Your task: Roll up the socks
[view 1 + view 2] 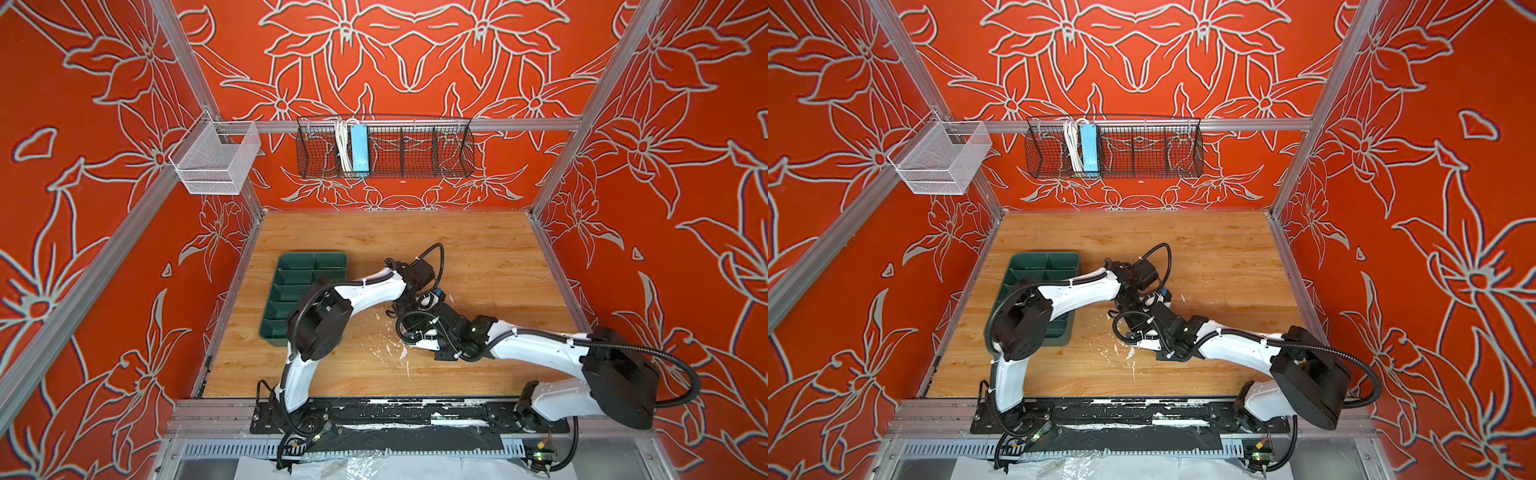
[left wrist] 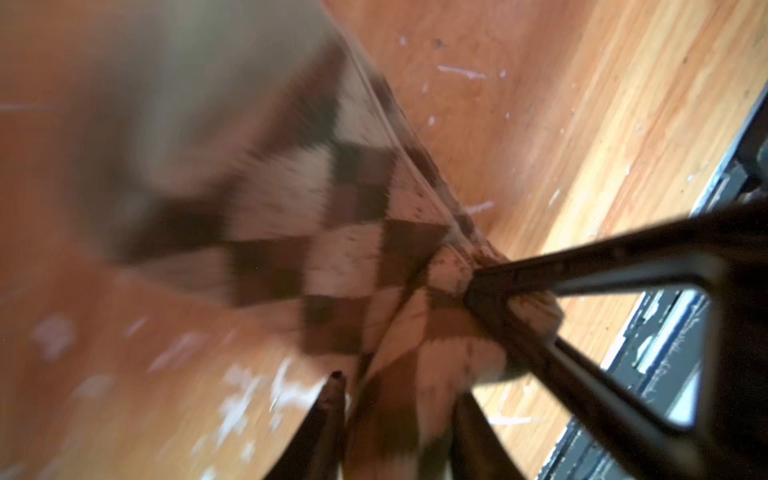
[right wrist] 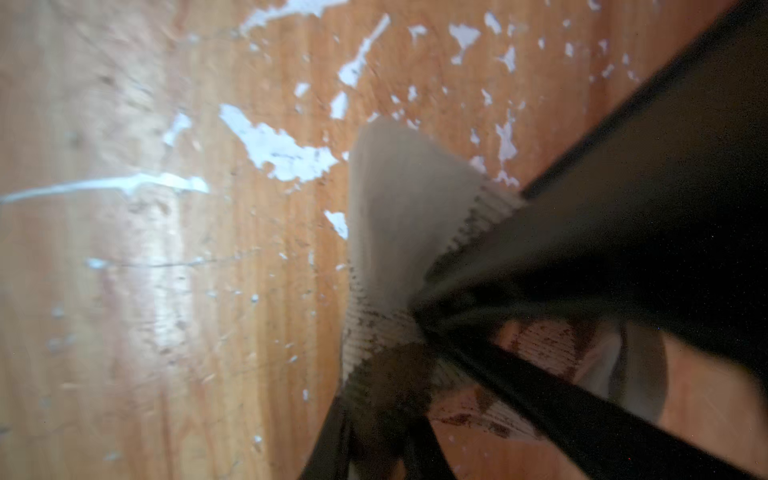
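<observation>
One argyle sock [image 2: 324,249] lies loose over the middle of the surface [image 1: 478,249] and is hidden by the arms in both top views. Its end is pinched by the right end effector [image 2: 471,284], whose jaws are closed on the fabric. It is straddled by the left end effector [image 2: 399,399], jaws partly parted. Bare wood is left toward the back and right edges. A green tray [image 1: 291,282] is set along the left edge.

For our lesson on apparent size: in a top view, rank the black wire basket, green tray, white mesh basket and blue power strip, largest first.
1. black wire basket
2. green tray and white mesh basket: alike, tray partly hidden
3. blue power strip
</observation>
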You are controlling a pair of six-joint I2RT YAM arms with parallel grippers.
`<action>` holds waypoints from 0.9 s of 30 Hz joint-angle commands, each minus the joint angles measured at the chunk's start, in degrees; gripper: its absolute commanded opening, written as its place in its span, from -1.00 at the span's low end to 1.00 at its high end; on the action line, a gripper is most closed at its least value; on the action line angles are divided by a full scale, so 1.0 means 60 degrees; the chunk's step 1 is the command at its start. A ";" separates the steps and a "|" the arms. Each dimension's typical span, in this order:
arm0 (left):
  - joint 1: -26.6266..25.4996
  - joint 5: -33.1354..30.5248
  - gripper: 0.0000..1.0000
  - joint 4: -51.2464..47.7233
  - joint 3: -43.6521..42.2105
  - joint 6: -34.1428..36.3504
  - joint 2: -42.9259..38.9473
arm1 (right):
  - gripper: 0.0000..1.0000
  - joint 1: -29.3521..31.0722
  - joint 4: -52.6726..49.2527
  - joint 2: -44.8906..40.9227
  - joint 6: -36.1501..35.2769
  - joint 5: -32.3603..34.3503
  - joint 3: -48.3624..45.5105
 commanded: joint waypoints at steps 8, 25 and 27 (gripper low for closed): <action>0.0056 0.0582 0.04 -0.0135 -0.0841 -0.0753 -0.2985 | -1.00 -0.0629 -0.1103 0.0760 0.0730 -0.1412 0.0480; 0.0153 0.1174 -0.31 0.1454 0.1258 -0.1940 0.1559 | -1.00 -0.0613 0.0029 -0.0333 0.0540 -0.1475 -0.0138; 0.0162 0.1205 -0.36 0.1692 0.1169 -0.2116 0.1845 | -1.00 -0.0615 0.0015 -0.0238 0.0553 -0.1464 -0.0103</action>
